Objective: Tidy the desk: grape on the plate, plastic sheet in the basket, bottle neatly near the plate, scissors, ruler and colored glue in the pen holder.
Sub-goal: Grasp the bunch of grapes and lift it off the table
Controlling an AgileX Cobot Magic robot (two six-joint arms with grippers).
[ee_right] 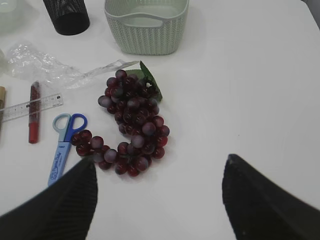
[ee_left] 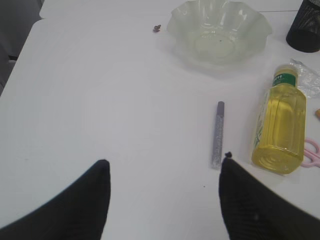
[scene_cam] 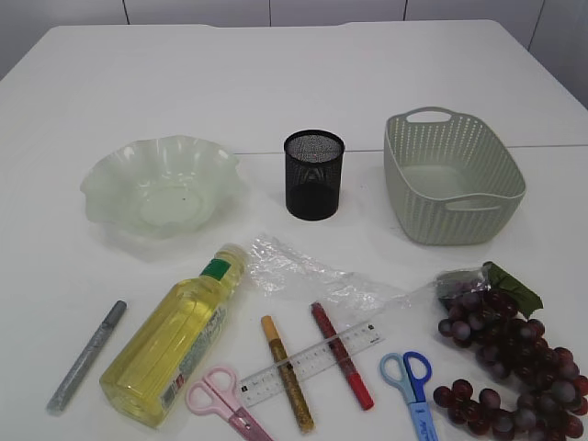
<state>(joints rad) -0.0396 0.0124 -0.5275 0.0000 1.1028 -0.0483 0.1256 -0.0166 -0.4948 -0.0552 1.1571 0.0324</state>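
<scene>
Looking over the table (scene_cam: 294, 83), I am finding that nothing is sorted yet. My left fingers (ee_left: 162, 200) are hanging wide apart over bare surface, holding nothing, and my right fingers (ee_right: 160, 200) are spread just as wide and empty, hovering well above the table.

The grape bunch is lying at the right front, well away from the plate (scene_cam: 106, 179), which is sitting empty at the left. The plastic sheet (scene_cam: 303, 271) is sprawling crumpled across the middle, one end touching the grape, while the basket (scene_cam: 501, 188) behind it is holding nothing. The bottle (scene_cam: 175, 340) is lying on its side, cap pointing toward the pen holder, not stood up. The pen holder (scene_cam: 314, 175) appears empty: the pink scissors (scene_cam: 225, 400), the blue scissors (scene_cam: 412, 386), the ruler (scene_cam: 312, 363) and the glue sticks, silver (scene_cam: 87, 354), gold (scene_cam: 287, 372) and red (scene_cam: 342, 356), are all lying flat along the front.

So every step is waiting; I am judging the grape the likeliest start for my right side.
</scene>
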